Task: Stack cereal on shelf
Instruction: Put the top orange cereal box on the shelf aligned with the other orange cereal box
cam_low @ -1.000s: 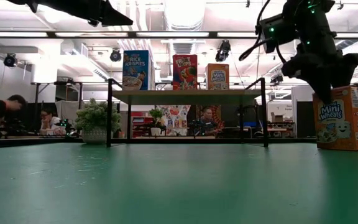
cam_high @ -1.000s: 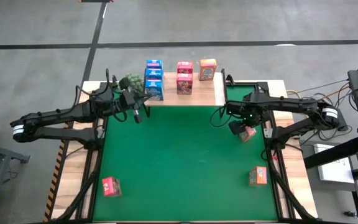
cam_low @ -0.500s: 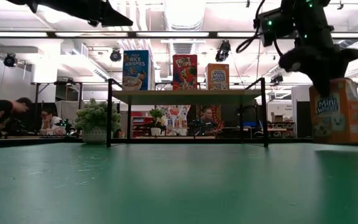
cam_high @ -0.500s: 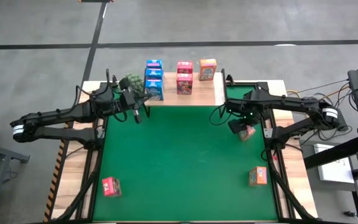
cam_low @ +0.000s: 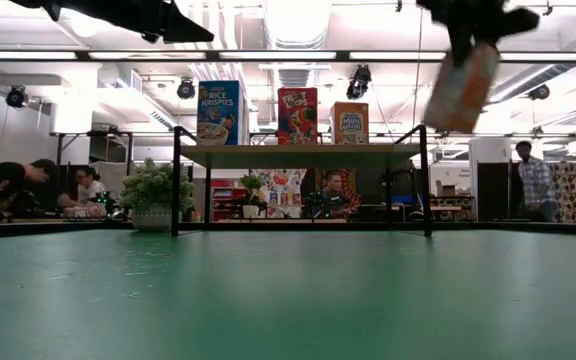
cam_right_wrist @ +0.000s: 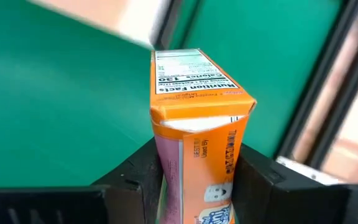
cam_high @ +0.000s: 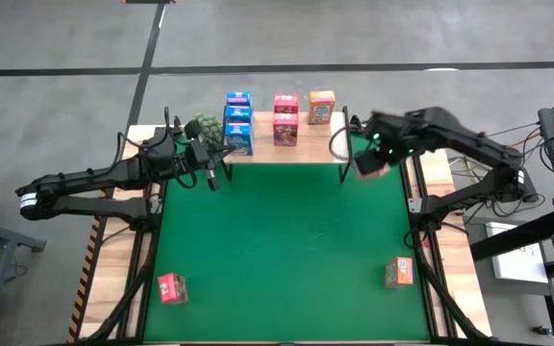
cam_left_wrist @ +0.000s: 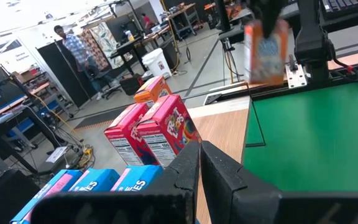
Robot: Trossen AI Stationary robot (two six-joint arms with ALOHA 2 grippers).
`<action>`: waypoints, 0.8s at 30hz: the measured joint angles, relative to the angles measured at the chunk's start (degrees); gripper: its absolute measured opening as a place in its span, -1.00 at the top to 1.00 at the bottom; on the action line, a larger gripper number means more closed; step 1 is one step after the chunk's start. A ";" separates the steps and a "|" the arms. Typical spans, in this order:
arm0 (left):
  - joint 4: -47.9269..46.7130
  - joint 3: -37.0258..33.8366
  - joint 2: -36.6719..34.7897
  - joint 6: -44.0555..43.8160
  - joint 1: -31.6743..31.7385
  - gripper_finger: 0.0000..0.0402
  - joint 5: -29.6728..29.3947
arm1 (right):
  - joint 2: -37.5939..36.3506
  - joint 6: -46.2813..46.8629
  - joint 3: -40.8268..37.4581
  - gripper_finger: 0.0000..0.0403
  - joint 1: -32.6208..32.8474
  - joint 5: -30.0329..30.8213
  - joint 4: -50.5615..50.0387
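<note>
The shelf (cam_high: 287, 151) (cam_low: 303, 155) stands at the table's far edge and carries blue (cam_high: 239, 125), pink-red (cam_high: 285, 120) and orange (cam_high: 321, 108) cereal boxes. My right gripper (cam_high: 371, 154) (cam_right_wrist: 197, 180) is by the shelf's right end, high above the table, shut on an orange cereal box (cam_high: 367, 163) (cam_low: 460, 88) (cam_right_wrist: 197, 124). My left gripper (cam_high: 212, 175) (cam_left_wrist: 201, 163) hovers shut near the shelf's left end. A pink-red box (cam_high: 172, 287) and an orange box (cam_high: 399, 273) stand on the mat near the near corners. My right gripper pinches the orange box between its two fingers (cam_right_wrist: 143, 174), one on each of two opposite faces. It grips the upper end of the box (cam_low: 478, 55) from above. The box is lifted clear and hangs tilted below the fingers, its free end (cam_right_wrist: 194, 81) sticking out past them.
A green leafy plant (cam_high: 203, 127) (cam_low: 153, 190) stands by the shelf's left end. The green mat (cam_high: 287, 250) lies bare between the two loose boxes. Black frame rails (cam_high: 416, 207) run along the table's sides. People (cam_low: 533, 185) show in the room behind.
My right gripper has lifted the orange box off the mat at the table's right side. It has carried it up and toward the far edge, to the shelf's right end. The box, upright before, now hangs tilted.
</note>
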 joint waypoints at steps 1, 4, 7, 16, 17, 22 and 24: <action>-0.01 0.00 0.00 0.00 0.00 1.00 0.00 | -0.01 -0.06 2.29 0.31 0.00 0.54 -0.08; 0.00 0.00 0.00 0.00 0.01 1.00 0.00 | -0.07 -1.35 8.61 0.31 0.00 3.05 -0.02; -0.01 0.00 0.00 0.00 0.01 1.00 0.00 | -0.02 -2.95 13.00 0.31 0.00 5.27 1.47; 0.51 -0.02 0.00 0.24 0.00 1.00 0.00 | 5.27 -15.85 18.35 0.31 0.00 5.06 10.62; 0.49 -0.02 0.00 0.24 0.00 1.00 0.01 | 6.58 -17.82 19.10 0.31 0.00 5.05 10.64; 0.47 -0.02 0.00 0.24 -0.01 1.00 0.00 | 14.25 -31.42 23.96 0.31 -0.02 5.00 9.99; 0.43 -0.09 0.00 0.22 -0.01 1.00 0.00 | 17.49 -38.87 25.92 0.31 -0.11 5.05 8.54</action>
